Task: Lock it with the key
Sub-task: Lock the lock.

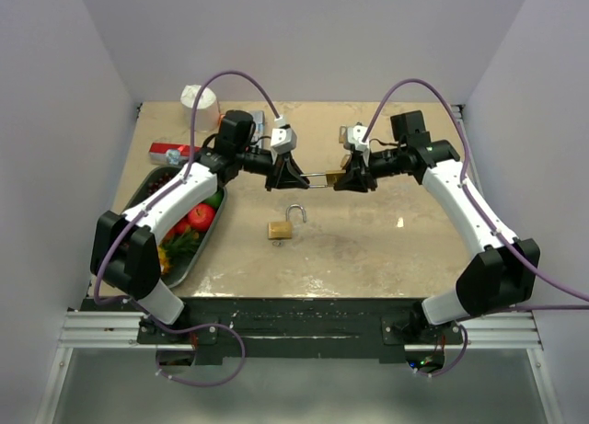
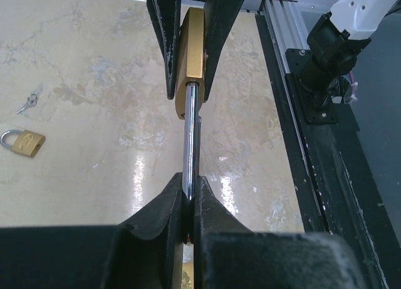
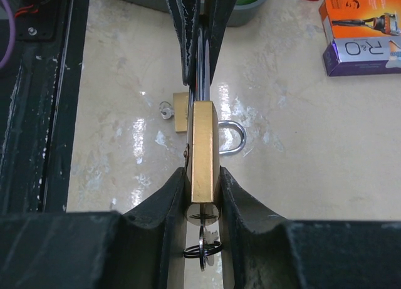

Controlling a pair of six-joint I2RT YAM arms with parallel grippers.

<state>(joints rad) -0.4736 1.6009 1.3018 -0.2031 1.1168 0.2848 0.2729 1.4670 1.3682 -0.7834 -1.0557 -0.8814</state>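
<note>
A brass padlock [image 1: 336,178] is held in the air between my two grippers. My left gripper [image 1: 287,176] is shut on its steel shackle [image 2: 190,145]; the fingers [image 2: 164,207] pinch the bar from both sides. My right gripper [image 1: 353,178] is shut on the brass body [image 3: 203,145], which also shows at the top of the left wrist view [image 2: 193,51]. A key [image 3: 202,236] with a black ring sits in the keyhole at the body's bottom end, between the right fingers [image 3: 241,198].
A second brass padlock [image 1: 282,227] with its shackle open lies on the table below, a small key [image 3: 165,111] beside it. Another small padlock [image 2: 24,142] and keys [image 2: 28,102] lie on the table. A grey tray [image 1: 204,249] of fruit stands left; boxes [image 3: 358,32] lie beyond.
</note>
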